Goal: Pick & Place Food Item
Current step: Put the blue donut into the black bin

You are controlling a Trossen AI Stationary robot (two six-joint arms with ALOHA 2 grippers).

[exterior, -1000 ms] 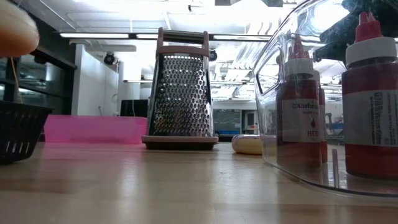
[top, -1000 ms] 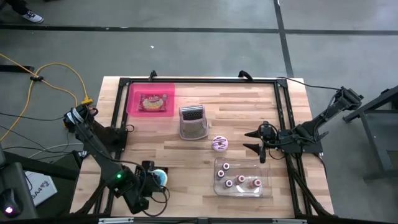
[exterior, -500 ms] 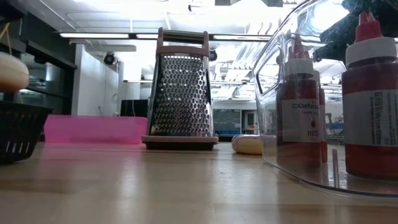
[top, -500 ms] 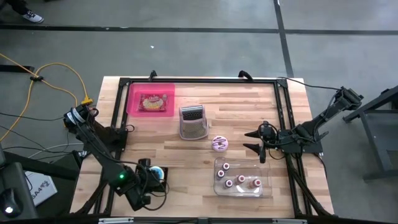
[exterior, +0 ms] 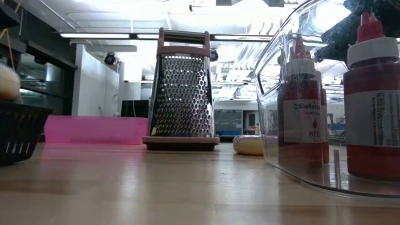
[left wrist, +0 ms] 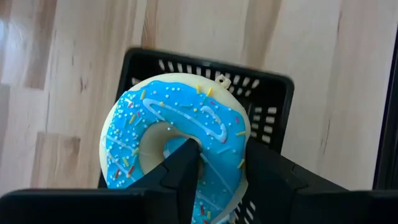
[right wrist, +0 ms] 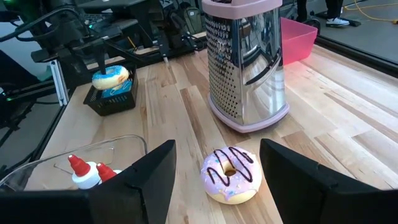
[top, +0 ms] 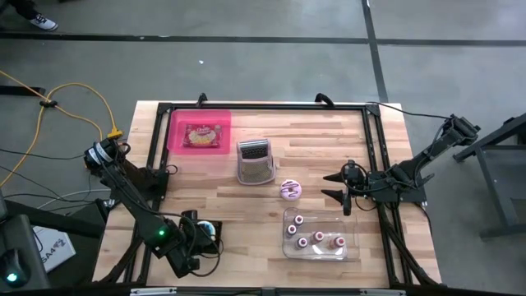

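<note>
Blue-iced sprinkle doughnut (left wrist: 177, 152) lies face up on another blue item in the black basket (top: 207, 238) at the table's seven o'clock, the left gripper (left wrist: 214, 174) part-open with one finger (left wrist: 186, 171) through its hole. Pale wood planks make the table (top: 312, 140) on a grey concrete floor. At three o'clock the right gripper (top: 341, 185) waits open and empty.

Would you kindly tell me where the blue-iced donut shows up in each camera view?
High view: blue donut near the lower left, under the left arm.
Low view: pale edge at the far left, above the black basket.
Left wrist view: centre, between the fingers.
Right wrist view: upper left.
Shared landmark: the black basket.
</note>
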